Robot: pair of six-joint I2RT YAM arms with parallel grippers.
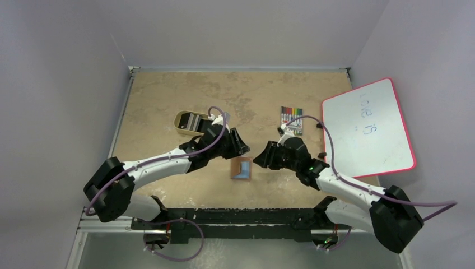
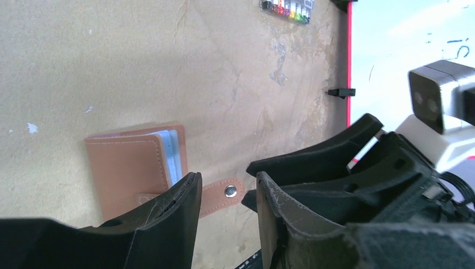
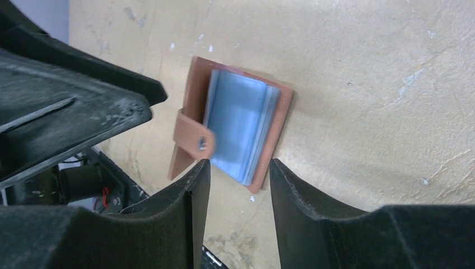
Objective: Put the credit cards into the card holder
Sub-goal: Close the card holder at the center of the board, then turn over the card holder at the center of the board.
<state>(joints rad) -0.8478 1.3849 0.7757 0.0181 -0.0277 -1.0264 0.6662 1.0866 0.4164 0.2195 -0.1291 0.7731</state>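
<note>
The brown card holder (image 1: pixel 242 168) lies near the table's front middle, partly open, its blue-grey pockets showing. It also shows in the left wrist view (image 2: pixel 131 165), its snap strap (image 2: pixel 227 192) loose, and in the right wrist view (image 3: pixel 238 126). My left gripper (image 1: pixel 241 147) hovers just behind it, open and empty (image 2: pixel 227 188). My right gripper (image 1: pixel 260 158) is just right of it, open and empty (image 3: pixel 240 168). Dark and grey credit cards (image 1: pixel 194 121) lie in the tan oval tray (image 1: pixel 180 119) at the back left.
A pack of coloured markers (image 1: pixel 291 119) lies behind the right gripper. A pink-rimmed whiteboard (image 1: pixel 367 130) covers the table's right side. The two grippers are close together over the card holder; the right gripper's fingers (image 2: pixel 330 159) show in the left wrist view.
</note>
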